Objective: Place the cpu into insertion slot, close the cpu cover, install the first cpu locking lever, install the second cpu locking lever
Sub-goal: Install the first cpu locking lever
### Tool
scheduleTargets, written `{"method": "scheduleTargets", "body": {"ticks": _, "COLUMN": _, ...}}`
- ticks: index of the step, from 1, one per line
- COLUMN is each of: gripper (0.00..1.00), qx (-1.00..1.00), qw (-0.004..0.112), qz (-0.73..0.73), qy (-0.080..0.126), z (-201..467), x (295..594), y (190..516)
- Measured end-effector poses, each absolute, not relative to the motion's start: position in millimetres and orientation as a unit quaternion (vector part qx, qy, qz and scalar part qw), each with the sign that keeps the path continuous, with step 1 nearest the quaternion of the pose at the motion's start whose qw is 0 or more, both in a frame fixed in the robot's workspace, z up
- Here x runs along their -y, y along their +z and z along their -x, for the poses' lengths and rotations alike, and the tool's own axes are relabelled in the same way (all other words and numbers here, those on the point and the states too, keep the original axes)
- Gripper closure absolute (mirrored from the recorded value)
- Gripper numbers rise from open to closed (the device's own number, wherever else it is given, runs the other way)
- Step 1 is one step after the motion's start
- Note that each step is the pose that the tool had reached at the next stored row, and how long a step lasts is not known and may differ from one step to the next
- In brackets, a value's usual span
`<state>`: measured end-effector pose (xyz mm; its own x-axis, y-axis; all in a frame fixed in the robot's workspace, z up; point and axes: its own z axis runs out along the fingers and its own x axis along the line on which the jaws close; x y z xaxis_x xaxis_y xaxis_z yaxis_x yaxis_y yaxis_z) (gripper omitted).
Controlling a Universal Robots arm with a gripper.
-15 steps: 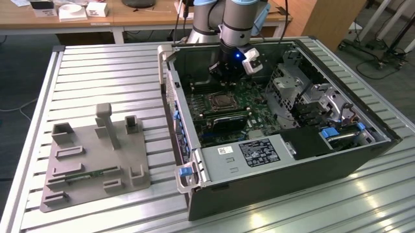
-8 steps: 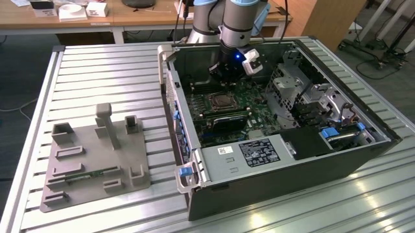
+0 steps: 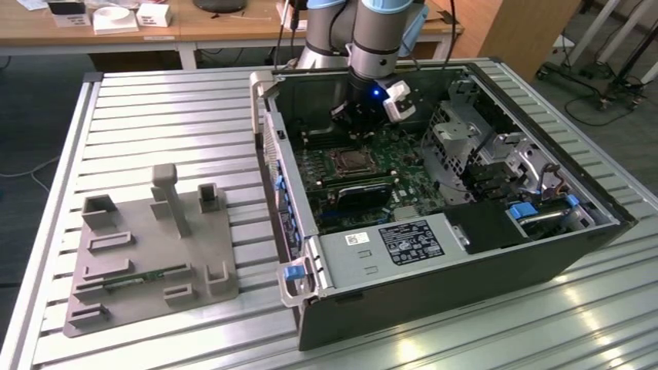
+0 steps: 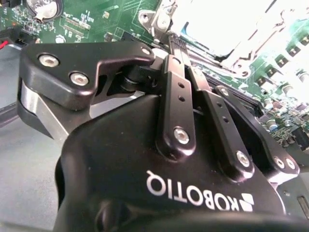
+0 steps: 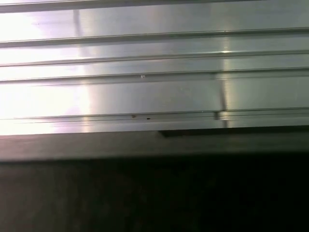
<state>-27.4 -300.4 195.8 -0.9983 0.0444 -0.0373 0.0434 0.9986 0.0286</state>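
Note:
The open computer case (image 3: 277, 154) lies on a slatted metal table. On its green motherboard the cpu (image 3: 350, 162) shows as a small grey square lying flat in the socket, with the silvery cpu cover (image 3: 334, 155) framing it. My gripper (image 3: 355, 123) hangs inside the case just behind the socket, close above the board. In the second wrist view the black fingers (image 4: 175, 96) run together to a point, and the gripper (image 4: 166, 41) is shut at the socket's near edge, beside a silvery metal lever end (image 4: 159, 19). The socket (image 4: 217, 24) there is washed out by glare.
A grey box with a white label (image 3: 396, 243) fills the case's front. A metal drive cage (image 3: 463, 131) stands on the exterior view's right of the socket. A grey fixture block (image 3: 154, 247) sits on the table (image 5: 154, 87). A wooden desk (image 3: 226, 23) stands behind.

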Motion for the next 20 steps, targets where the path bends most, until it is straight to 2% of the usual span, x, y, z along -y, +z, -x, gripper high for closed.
{"method": "scheduleTargets", "body": {"ticks": 20, "gripper": 0.9, "qx": -0.999, "qw": 0.019, "qz": -0.02, "qy": 0.018, "z": 37.2, "x": 300.1, "y": 206.5}}
